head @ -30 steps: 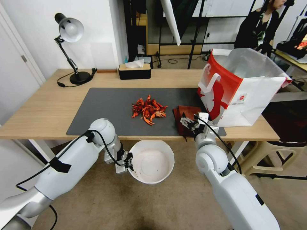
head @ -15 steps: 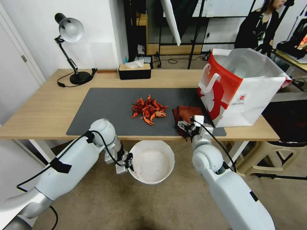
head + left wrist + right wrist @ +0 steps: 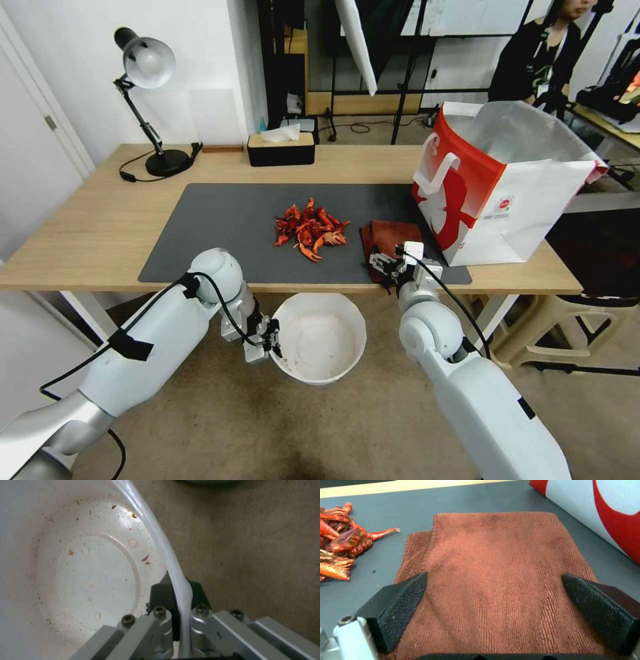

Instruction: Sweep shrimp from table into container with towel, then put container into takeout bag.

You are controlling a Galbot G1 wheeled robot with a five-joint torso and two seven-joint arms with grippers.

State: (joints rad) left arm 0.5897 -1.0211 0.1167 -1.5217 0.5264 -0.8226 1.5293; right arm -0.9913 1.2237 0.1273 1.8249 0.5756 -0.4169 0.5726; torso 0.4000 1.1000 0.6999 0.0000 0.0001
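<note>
Right gripper [image 3: 493,597]: jaws spread wide, ribbed black pads over folded rust-red terry towel [image 3: 496,575] on grey mat; shrimp [image 3: 310,230] heaped just beside; left gripper [image 3: 178,597] clamped on thin rim of round white container [image 3: 319,337] below table [image 3: 80,227] edge.

Even, bright indoor light with soft shadows; the head view bows at its edges, wrist views slightly soft.
</note>
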